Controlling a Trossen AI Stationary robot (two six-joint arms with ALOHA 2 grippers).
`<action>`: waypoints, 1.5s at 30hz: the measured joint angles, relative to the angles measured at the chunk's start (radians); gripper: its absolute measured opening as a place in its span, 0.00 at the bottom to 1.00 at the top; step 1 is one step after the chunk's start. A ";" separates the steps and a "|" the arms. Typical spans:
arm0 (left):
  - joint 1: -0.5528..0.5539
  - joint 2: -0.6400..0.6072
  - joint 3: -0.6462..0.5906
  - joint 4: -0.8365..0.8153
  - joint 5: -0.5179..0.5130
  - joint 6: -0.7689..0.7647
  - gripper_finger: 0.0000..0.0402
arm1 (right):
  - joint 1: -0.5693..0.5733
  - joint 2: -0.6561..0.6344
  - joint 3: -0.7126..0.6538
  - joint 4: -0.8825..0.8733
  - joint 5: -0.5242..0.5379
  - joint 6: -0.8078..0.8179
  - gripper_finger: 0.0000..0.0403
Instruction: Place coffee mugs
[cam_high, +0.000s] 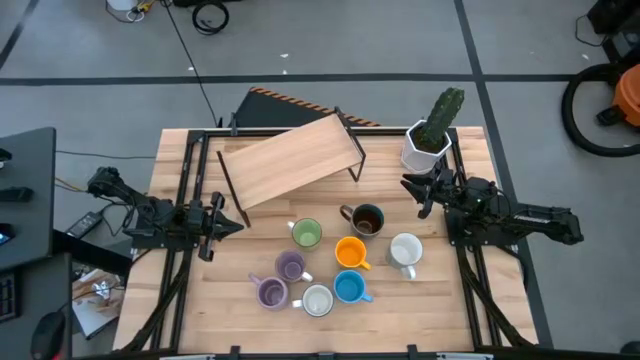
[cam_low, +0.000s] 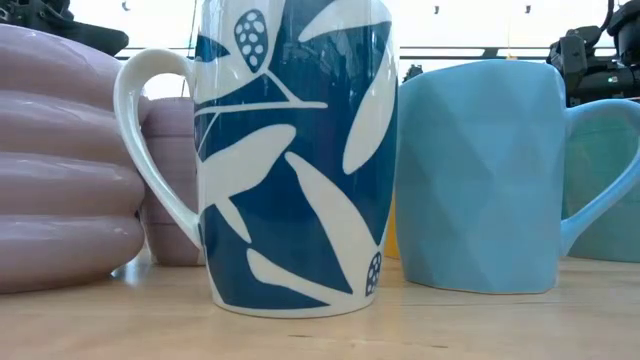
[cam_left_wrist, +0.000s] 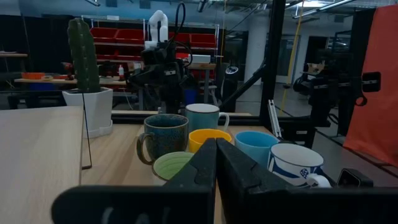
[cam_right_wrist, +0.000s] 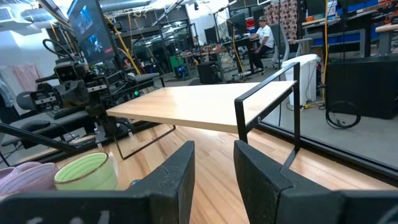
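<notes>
Eight mugs stand on their bases in a cluster on the wooden table: green (cam_high: 306, 233), dark brown (cam_high: 366, 219), orange (cam_high: 350, 252), pale teal, two purple (cam_high: 290, 266) (cam_high: 272, 291), a white one with blue leaves (cam_high: 317, 300) and blue (cam_high: 349, 288). My left gripper (cam_high: 226, 222) is shut, left of the cluster, pointing at it (cam_left_wrist: 216, 167). My right gripper (cam_high: 413, 192) is open, right of the dark brown mug, near the cactus pot. Its wrist view (cam_right_wrist: 214, 152) shows the green mug (cam_right_wrist: 87, 171). Neither gripper touches anything.
A wooden shelf on thin black legs (cam_high: 290, 158) stands behind the mugs, toward the far edge. A white faceted pot with a green cactus (cam_high: 428, 145) sits at the far right corner. Bare wood lies between each gripper and the cluster. The low view has the leaf mug (cam_low: 295, 150) in the middle.
</notes>
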 joint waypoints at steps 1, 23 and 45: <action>0.000 0.000 0.000 0.000 0.000 0.000 0.03 | 0.000 0.000 0.000 0.000 0.000 0.000 0.29; 0.002 0.000 0.000 0.208 -0.092 -0.225 0.03 | 0.000 0.003 0.000 0.212 0.072 -0.029 0.29; 0.001 0.601 0.579 -0.527 0.193 -0.472 0.03 | 0.000 0.015 0.000 0.287 -0.133 -0.084 0.29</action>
